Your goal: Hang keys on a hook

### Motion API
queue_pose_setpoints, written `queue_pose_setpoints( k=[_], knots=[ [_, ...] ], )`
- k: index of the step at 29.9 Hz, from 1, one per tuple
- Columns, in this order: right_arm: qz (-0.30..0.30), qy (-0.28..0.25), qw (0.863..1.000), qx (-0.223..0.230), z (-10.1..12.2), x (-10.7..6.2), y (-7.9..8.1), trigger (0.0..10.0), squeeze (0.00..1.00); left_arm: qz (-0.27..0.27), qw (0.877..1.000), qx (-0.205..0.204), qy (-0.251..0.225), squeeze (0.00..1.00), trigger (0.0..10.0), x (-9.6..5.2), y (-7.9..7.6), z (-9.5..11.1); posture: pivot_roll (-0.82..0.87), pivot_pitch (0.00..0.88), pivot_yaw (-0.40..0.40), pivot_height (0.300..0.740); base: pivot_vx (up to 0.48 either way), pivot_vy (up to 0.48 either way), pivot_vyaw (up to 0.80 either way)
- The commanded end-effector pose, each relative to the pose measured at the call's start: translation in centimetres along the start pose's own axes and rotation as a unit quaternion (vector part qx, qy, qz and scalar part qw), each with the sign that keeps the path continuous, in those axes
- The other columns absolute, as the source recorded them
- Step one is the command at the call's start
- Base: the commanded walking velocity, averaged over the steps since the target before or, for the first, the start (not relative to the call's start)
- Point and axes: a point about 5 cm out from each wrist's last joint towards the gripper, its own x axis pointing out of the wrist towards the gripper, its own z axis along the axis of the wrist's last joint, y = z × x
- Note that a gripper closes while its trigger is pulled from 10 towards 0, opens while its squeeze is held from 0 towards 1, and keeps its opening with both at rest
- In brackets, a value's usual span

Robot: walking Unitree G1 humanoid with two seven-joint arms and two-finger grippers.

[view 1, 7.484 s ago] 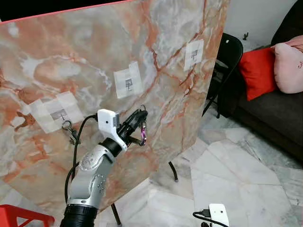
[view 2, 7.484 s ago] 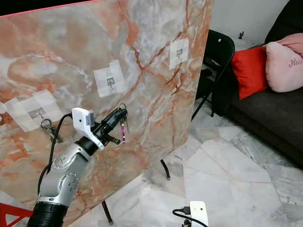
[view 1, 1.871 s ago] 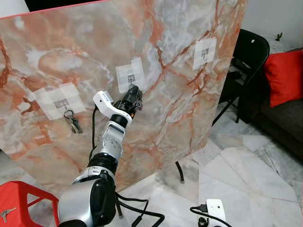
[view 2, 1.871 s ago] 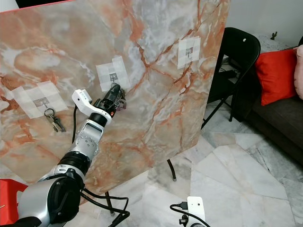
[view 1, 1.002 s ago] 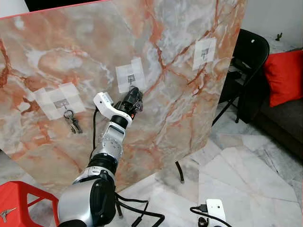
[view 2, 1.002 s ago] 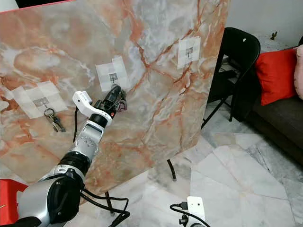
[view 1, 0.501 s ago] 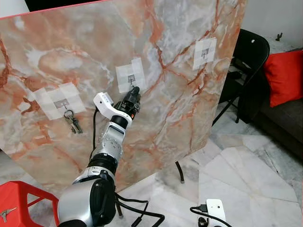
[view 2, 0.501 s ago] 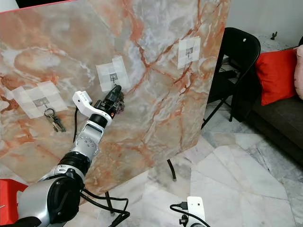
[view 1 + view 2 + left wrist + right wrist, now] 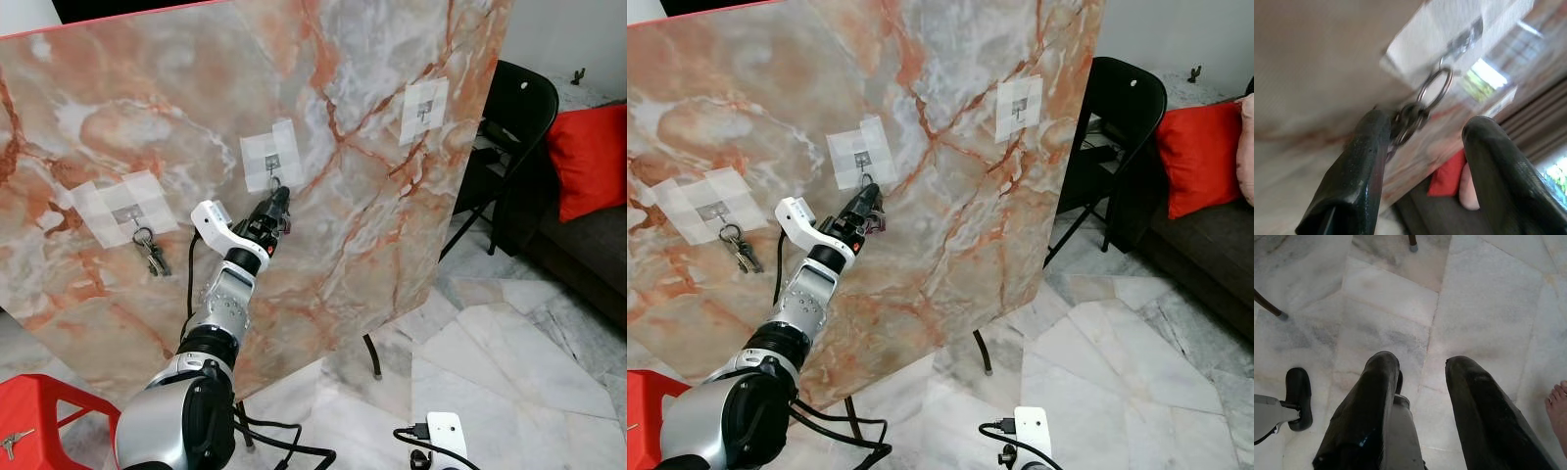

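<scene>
A marble board (image 9: 372,235) carries three small hooks on white tape patches. The middle hook (image 9: 271,167) has a key ring (image 9: 1435,87) hanging from it, with smaller rings and keys (image 9: 1409,117) below. My left gripper (image 9: 276,201) is open just under that hook, and one of its fingers (image 9: 1369,156) lies against the hanging keys. Another key bunch (image 9: 150,253) hangs from the left hook; the right hook (image 9: 423,110) is bare. Low over the marble floor my right gripper (image 9: 1422,363) hangs open and idle.
A black folding chair (image 9: 517,108) stands right of the board, with a red cushion (image 9: 588,157) on a dark sofa beyond. A red stool (image 9: 44,421) is at the lower left. The board's leg (image 9: 369,354) rests on the floor. A person's foot (image 9: 1557,399) is near my right gripper.
The left gripper carried the keys up to the middle hook. Since half a second ago it has opened and dropped slightly, leaving the ring on the hook.
</scene>
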Motion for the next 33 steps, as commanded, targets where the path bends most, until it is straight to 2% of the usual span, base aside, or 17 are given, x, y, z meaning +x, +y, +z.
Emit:
queue_pose_setpoints(
  k=[1,7,11,13,14,16,17,19,20,22,23,24,26,28,30,31,33],
  knots=[
    [-0.001,-0.004,1.0,-0.002,0.2,0.0,0.0,10.0,0.0,-0.006,1.0,0.015,0.014,0.0,10.0,-0.3,0.2,-0.2,-0.04,0.008,-0.003,0.74,0.0,0.0,0.0],
    [0.0,-0.004,1.0,-0.001,0.1,0.0,0.0,10.0,0.0,-0.016,0.998,0.039,0.036,0.0,10.0,-2.2,1.6,-0.6,-0.04,0.008,-0.003,0.74,0.0,0.0,0.0],
    [0.0,-0.003,1.0,-0.001,0.1,0.0,0.1,10.0,0.0,-0.02,0.995,0.08,0.062,0.0,10.0,-4.9,3.2,-0.7,-0.04,0.007,-0.003,0.74,0.0,0.0,0.0],
    [0.001,-0.002,1.0,-0.002,0.0,0.0,0.1,10.0,0.0,-0.026,0.989,0.112,0.097,0.0,10.0,-6.8,4.0,-1.4,-0.03,0.004,0.0,0.74,0.0,0.0,0.0],
    [0.001,-0.002,1.0,-0.002,0.0,0.0,0.1,10.0,0.0,-0.026,0.989,0.112,0.097,0.0,10.0,-6.8,4.0,-1.4,-0.03,0.004,0.0,0.74,0.0,0.0,0.0],
    [0.002,-0.002,1.0,-0.002,0.0,0.0,0.1,10.0,0.0,-0.016,0.98,0.144,0.136,0.0,10.0,-8.8,5.0,-2.1,-0.03,0.001,0.002,0.74,0.0,0.0,0.0],
    [0.002,-0.002,1.0,-0.002,0.0,0.0,0.1,10.0,0.0,-0.016,0.98,0.144,0.136,0.0,10.0,-8.8,5.0,-2.1,-0.03,0.001,0.002,0.74,0.0,0.0,0.0],
    [0.002,-0.001,1.0,-0.002,-0.1,0.0,0.1,10.0,0.0,-0.009,0.97,0.171,0.171,0.0,10.0,-10.3,5.8,-2.8,-0.03,0.0,0.006,0.74,0.0,0.0,0.0],
    [0.002,-0.001,1.0,-0.002,-0.1,0.0,0.1,10.0,0.0,-0.009,0.97,0.171,0.171,0.0,10.0,-10.3,5.8,-2.8,-0.03,0.0,0.006,0.74,0.0,0.0,0.0],
    [0.002,-0.001,1.0,-0.002,-0.1,0.0,0.1,10.0,0.0,0.001,0.955,0.209,0.21,0.0,10.0,-11.7,6.7,-3.3,-0.03,0.0,0.01,0.74,0.0,0.0,0.0],
    [0.001,-0.001,1.0,-0.002,-0.1,0.0,0.1,10.0,0.0,0.023,0.941,0.241,0.235,0.0,10.0,-12.8,7.7,-3.6,-0.03,0.0,0.01,0.74,0.0,0.0,0.0],
    [0.001,-0.001,1.0,-0.002,-0.1,0.0,0.1,10.0,0.0,0.023,0.941,0.241,0.235,0.0,10.0,-12.8,7.7,-3.6,-0.03,0.0,0.01,0.74,0.0,0.0,0.0],
    [0.001,0.0,1.0,-0.003,-0.2,0.0,0.2,10.0,0.0,0.114,0.928,0.263,0.239,0.0,10.0,-14.0,9.8,-3.4,-0.02,0.0,0.012,0.74,0.0,0.0,0.0],
    [0.002,0.001,1.0,-0.003,-0.2,0.0,0.2,10.0,0.0,0.16,0.915,0.277,0.246,0.0,10.0,-14.7,10.7,-3.3,-0.03,0.0,0.014,0.74,0.0,0.0,0.0],
    [0.001,0.001,1.0,-0.001,-0.3,0.0,0.2,10.0,0.0,0.184,0.87,0.34,0.307,0.0,10.0,-16.0,11.7,-4.3,-0.03,0.0,0.019,0.74,0.0,0.0,0.0],
    [0.001,0.001,1.0,-0.001,-0.3,0.0,0.2,10.0,0.0,0.184,0.87,0.34,0.307,0.0,10.0,-16.0,11.7,-4.3,-0.03,0.0,0.019,0.74,0.0,0.0,0.0],
    [0.001,0.001,1.0,0.0,-0.3,0.0,0.2,10.0,0.0,0.205,0.823,0.378,0.37,0.0,10.0,-17.7,12.4,-5.7,-0.03,0.0,0.02,0.74,0.0,0.0,0.0]
  ],
)
